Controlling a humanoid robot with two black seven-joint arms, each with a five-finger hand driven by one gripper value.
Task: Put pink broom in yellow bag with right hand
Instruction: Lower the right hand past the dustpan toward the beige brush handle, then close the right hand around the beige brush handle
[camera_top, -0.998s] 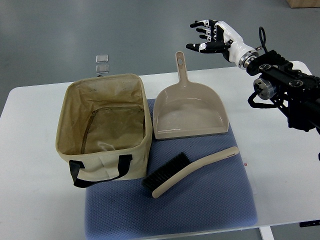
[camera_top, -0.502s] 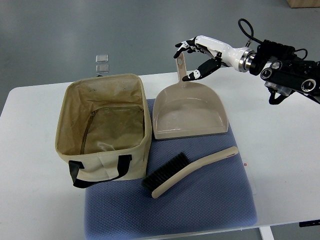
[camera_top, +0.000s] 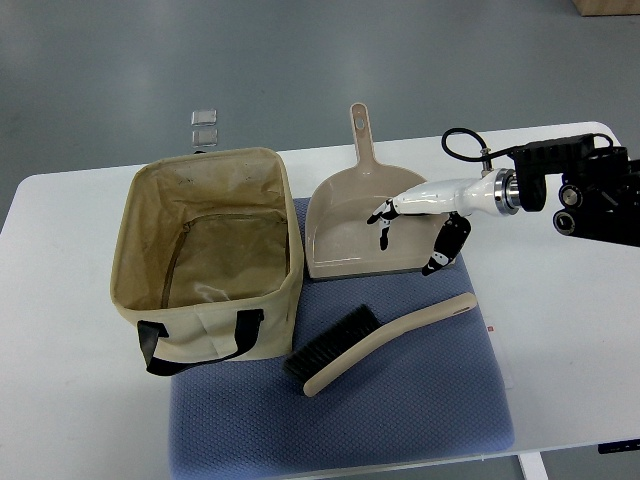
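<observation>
The broom (camera_top: 380, 343) lies diagonally on the blue mat (camera_top: 420, 400), pale pinkish-beige handle pointing up right, black bristles at its lower left end. The yellowish fabric bag (camera_top: 208, 258) stands with its top unzipped at the left, black strap on its near side. My right hand (camera_top: 412, 235) reaches in from the right and hovers above the dustpan (camera_top: 375, 220), fingers spread downward and holding nothing. It is a short way above and behind the broom's handle, not touching it. The left arm does not show.
The beige dustpan rests partly on the mat, its handle pointing away from me. Two small clear squares (camera_top: 205, 126) lie beyond the bag. The white table (camera_top: 560, 320) ends beneath the dustpan handle and at the right.
The right hand has swung from high at the table's far edge down and towards me, over the dustpan, turning its fingers downward towards the broom. The broom and bag have not moved.
</observation>
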